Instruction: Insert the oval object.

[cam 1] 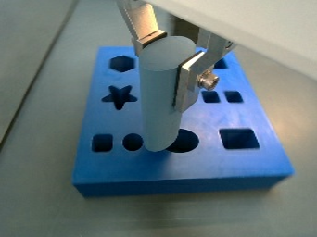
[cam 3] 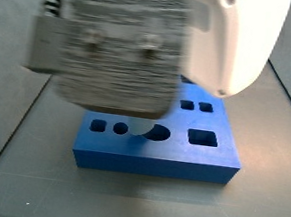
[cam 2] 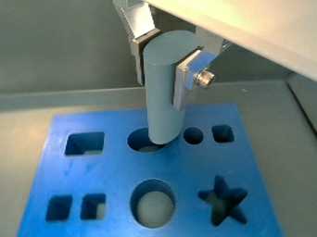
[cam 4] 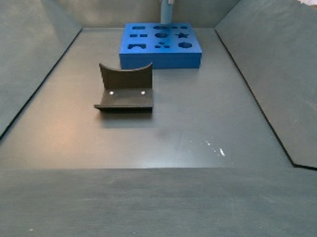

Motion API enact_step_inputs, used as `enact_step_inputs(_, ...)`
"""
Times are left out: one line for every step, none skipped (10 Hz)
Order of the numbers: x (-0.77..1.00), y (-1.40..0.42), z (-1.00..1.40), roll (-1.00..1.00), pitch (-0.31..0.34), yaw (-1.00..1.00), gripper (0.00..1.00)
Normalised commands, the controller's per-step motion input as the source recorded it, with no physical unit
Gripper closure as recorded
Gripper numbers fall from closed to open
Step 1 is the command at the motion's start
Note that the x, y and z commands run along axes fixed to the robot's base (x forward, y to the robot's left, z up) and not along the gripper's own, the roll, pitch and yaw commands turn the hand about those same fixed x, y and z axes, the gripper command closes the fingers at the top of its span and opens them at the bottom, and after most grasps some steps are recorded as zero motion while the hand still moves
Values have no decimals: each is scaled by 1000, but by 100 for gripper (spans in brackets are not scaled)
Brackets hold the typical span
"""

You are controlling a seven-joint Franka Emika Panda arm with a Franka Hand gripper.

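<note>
My gripper is shut on the oval object, a smooth pale blue-grey peg held upright over the blue board. Both wrist views show it between the silver fingers. The peg's lower end is at the oval hole in the board; I cannot tell whether it touches. The large round hole is one row away, open and empty. In a side view the peg stands over the far part of the board.
A dark olive-brown block with a curved notch stands on the grey floor in front of the board. The arm's blurred hand hides the peg above the board. Grey walls enclose the floor.
</note>
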Motion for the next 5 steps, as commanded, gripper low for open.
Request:
enact_step_inputs(0,0,-57,41,0,-1000,100)
enact_step_inputs(0,0,-134,79,0,-1000,100)
enact_step_inputs(0,0,-123,70,0,-1000,100)
enact_step_inputs(0,0,-117,66,0,-1000,100)
enact_step_inputs(0,0,-111,59,0,-1000,100)
